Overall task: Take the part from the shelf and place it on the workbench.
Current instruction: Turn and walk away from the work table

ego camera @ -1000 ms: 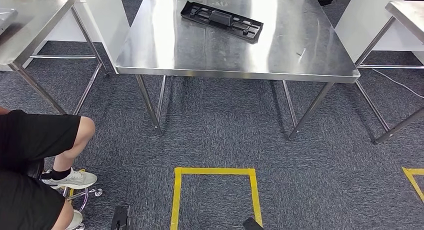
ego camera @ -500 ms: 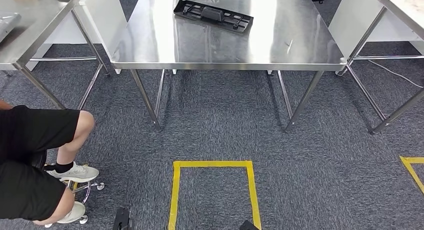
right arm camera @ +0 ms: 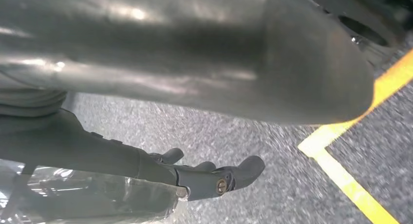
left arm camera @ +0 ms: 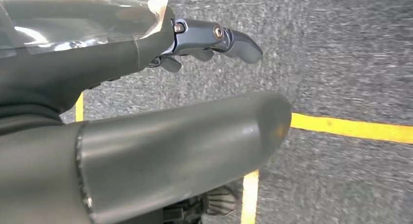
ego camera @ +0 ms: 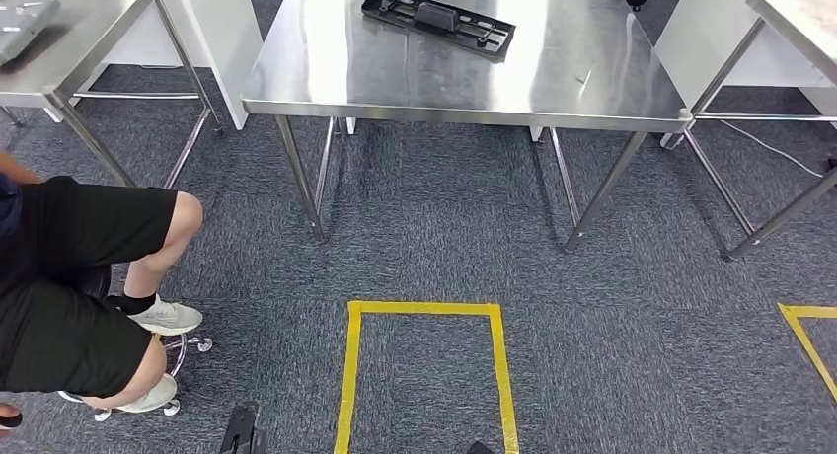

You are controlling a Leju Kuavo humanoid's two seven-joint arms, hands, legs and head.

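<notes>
The steel worktop [ego camera: 395, 74] has a brushed, glossy metal top that throws back bright glare, on bare shiny metal legs. On it lies the black moulded plastic part [ego camera: 438, 21], matt with a ribbed, openwork surface. The grey carpet floor [ego camera: 444, 237] looks rough and flecked, marked with smooth yellow tape lines [ego camera: 347, 375]. The left hand [left arm camera: 146, 136] shows a smooth, dull-sheened grey thumb, dark satin fingers [left arm camera: 234, 39] with bright metal screws, and crinkled clear film. The right hand [right arm camera: 195, 53] looks alike.
</notes>
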